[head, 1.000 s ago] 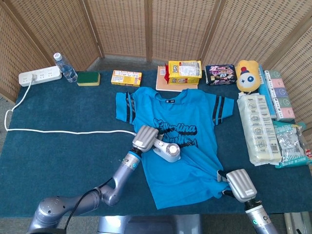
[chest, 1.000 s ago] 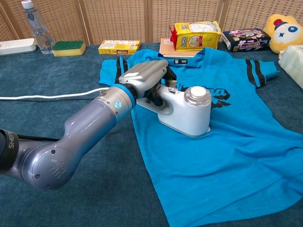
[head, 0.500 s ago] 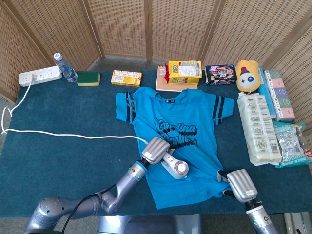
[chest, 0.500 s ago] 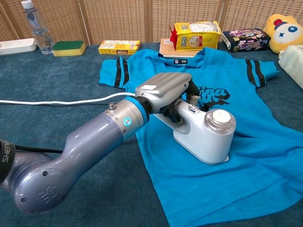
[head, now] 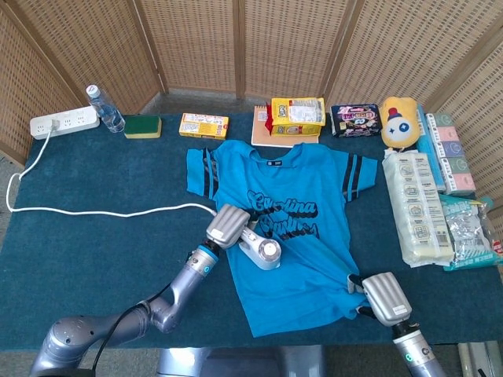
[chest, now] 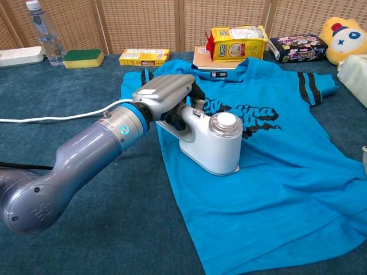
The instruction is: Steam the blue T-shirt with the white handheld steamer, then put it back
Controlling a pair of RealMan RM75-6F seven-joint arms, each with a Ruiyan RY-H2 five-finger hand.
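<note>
With left robot hand (chest: pixel 166 94) gripping white plastic handheld steamer (chest: pixel 209 143), glide soleplate flat over blue cotton T-shirt (chest: pixel 275 166) just ahead, avoiding wrinkles.

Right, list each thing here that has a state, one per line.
Steamer: base down on the T-shirt, held by its handle.
T-shirt: spread on the table, hem rumpled.
Left robot hand: grips the steamer.
Right robot hand: on the shirt's hem corner; grip unclear.
Cord: plugged into the power strip.
Bottle: upright, capped.
</note>
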